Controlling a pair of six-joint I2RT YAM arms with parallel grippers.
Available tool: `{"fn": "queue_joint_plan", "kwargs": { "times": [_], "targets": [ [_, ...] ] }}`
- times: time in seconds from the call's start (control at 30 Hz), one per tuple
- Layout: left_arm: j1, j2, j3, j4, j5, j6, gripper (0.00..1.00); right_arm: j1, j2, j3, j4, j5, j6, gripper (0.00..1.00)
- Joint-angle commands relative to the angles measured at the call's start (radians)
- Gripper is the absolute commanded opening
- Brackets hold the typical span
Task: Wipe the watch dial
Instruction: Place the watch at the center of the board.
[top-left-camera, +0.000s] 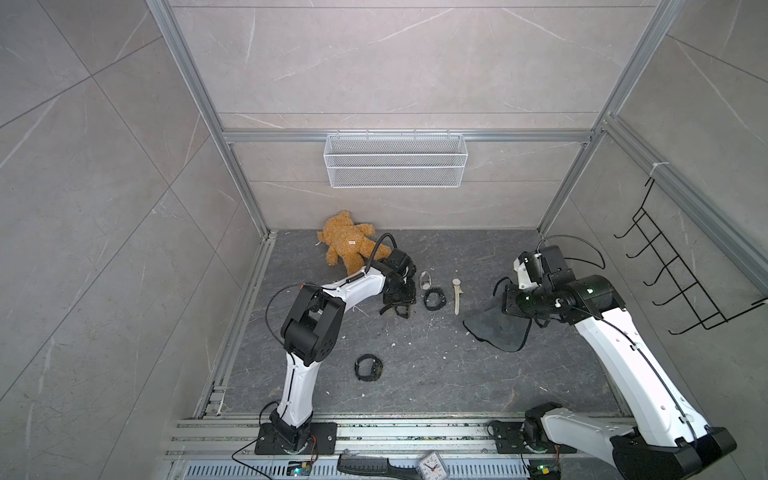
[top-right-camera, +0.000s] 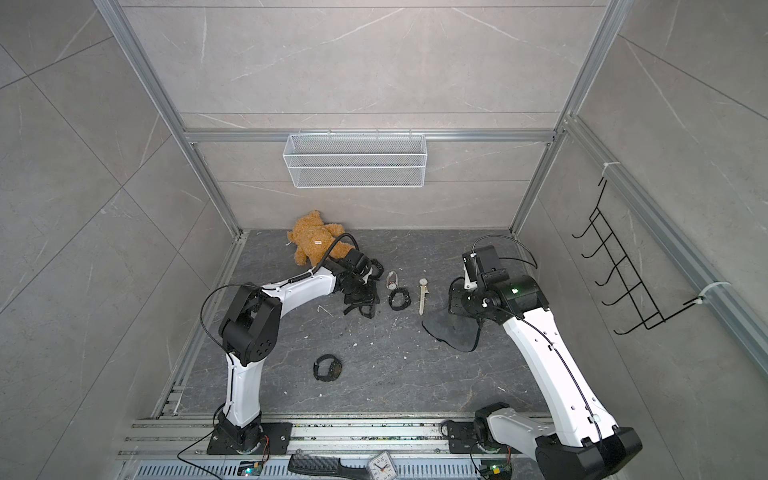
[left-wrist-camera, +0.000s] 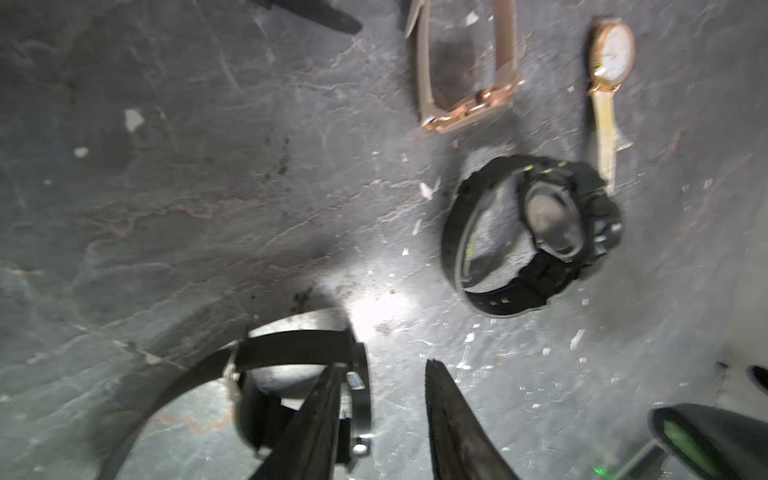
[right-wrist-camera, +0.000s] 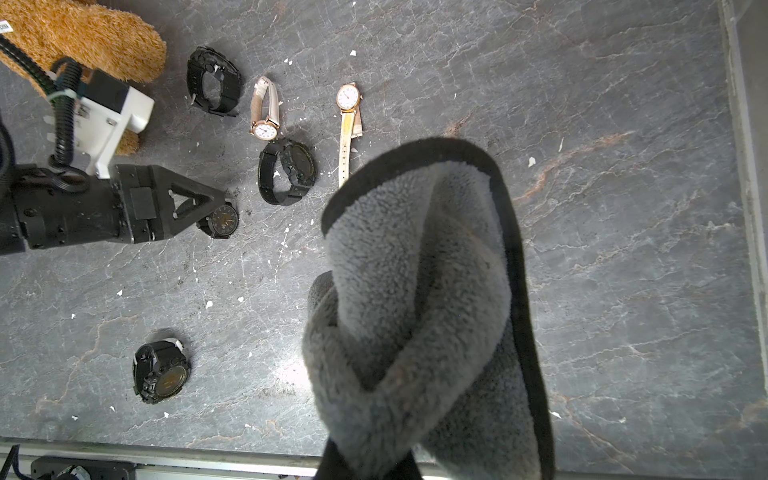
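top views: high, looking down, whole cell | wrist views: close, downward, sharing watches (left-wrist-camera: 532, 232)

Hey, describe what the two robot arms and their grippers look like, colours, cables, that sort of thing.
Both arms have white link shells with black joints and black base plates. A black cable loops along each. The left gripper is black, with triangular cut-out fingers tapering to points; a white camera block with ribbed black hose sits behind it. The right gripper is black too, with a small lit green light on the joint behind it.
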Motion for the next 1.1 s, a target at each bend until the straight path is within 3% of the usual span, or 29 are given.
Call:
{"fn": "queue_joint_plan", "kwargs": {
  "times": [0.0,0.1,0.2,0.3,0.4,0.53,1.07],
  "targets": [
    [0.004,-0.03,0.029,0.038,0.067,0.07,0.44,-0.003,-0.003,0.013,-0.019,0.013,0.02,0.0],
    [0.003,-0.062,0.024,0.022,0.11,0.172,0.45,-0.004,0.002,0.022,-0.024,0.012,0.023,0.0],
    [0.004,-0.122,-0.016,-0.044,0.118,0.369,0.45,-0.004,0.009,0.036,-0.034,0.012,0.02,0.0],
    [0.004,-0.208,-0.11,-0.075,0.161,0.583,0.46,-0.004,0.014,0.043,-0.042,0.013,0.015,0.0],
    [0.007,-0.294,-0.218,-0.024,0.147,0.688,0.49,-0.004,0.018,0.042,-0.044,0.005,0.02,0.0],
    [0.008,-0.326,-0.274,0.011,0.127,0.763,0.55,-0.003,0.021,0.044,-0.042,-0.014,0.033,0.0],
    [0.007,-0.187,-0.245,0.004,0.031,0.958,0.54,-0.003,-0.026,0.081,-0.125,0.037,0.072,0.0]
  ]
}}
